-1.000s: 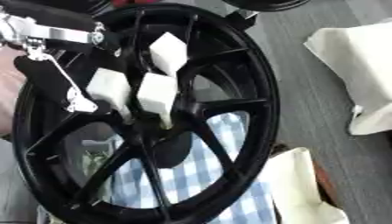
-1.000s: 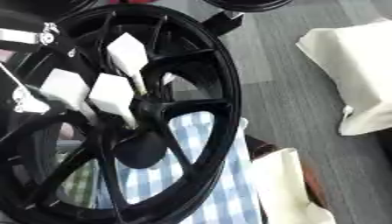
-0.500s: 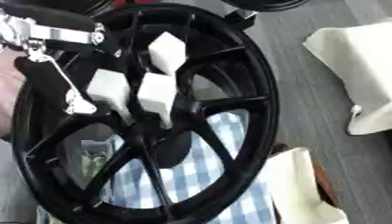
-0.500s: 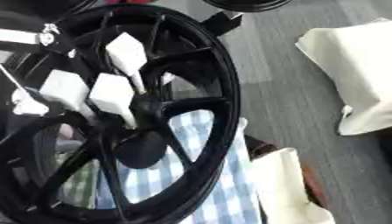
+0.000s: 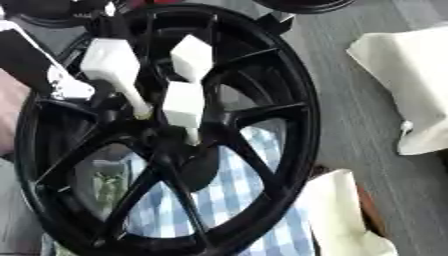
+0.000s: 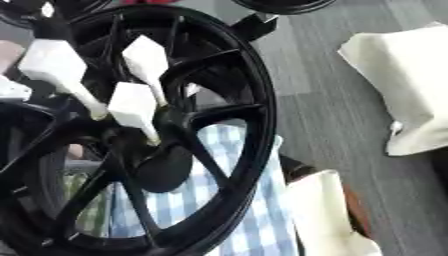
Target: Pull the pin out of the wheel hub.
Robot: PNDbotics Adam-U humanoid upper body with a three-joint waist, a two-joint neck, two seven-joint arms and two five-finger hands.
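Left hand (image 5: 37,64): It entered at the upper left edge, black with a white part, lying against the rim beside the leftmost pin. Whether it was apart, together or clamped on that pin could not be told.
Right hand: It showed in neither view.
Leftmost pin (image 5: 110,62): It had a white blocky head and a stem narrowing down to a spoke near the centre.
Middle pin (image 5: 184,103): It had the same white head; its thin stem ran down into the centre of the hub.
Upper pin (image 5: 192,55): It had a smaller white head just above the middle pin, and its seat was hidden.
Wheel hub (image 5: 296,102): It was black and spoked, standing tilted and filling the left and centre of the view.
Checked cloth (image 5: 238,199): It was blue and white, seen through the lower spokes.
Cream cloths (image 5: 411,85): These lay on the grey floor (image 5: 350,125), well to the right of the hub.
Step in hand (judged): Drawing the leftmost pin out.
Procedure (judged): Close round the head only, keep clear of neighbouring pins, and draw along the stem's own line so it does not bind.
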